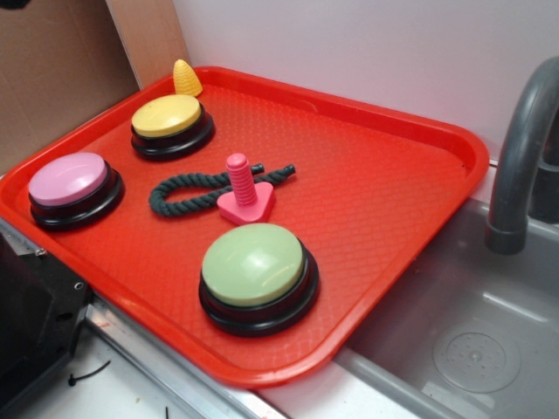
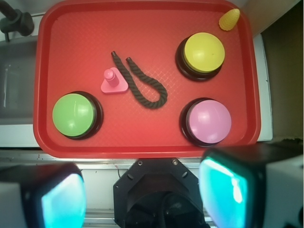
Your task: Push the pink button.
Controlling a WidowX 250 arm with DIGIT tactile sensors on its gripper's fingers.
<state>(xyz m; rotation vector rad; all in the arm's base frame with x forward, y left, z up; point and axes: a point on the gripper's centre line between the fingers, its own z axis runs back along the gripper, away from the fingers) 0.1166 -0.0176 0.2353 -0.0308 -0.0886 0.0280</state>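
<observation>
Spread wide, your hand (image 2: 137,197) hangs high off the tray's near edge, so next you bring it down onto the pink button (image 2: 209,121).

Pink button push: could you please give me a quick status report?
Gripper open, above the tray's near edge, holding nothing. Pink button untouched, beside the yellow button. Nothing in the way.

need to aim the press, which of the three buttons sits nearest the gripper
The pink button, just ahead of the gripper; the yellow button lies farther back, the green button off left.
</observation>
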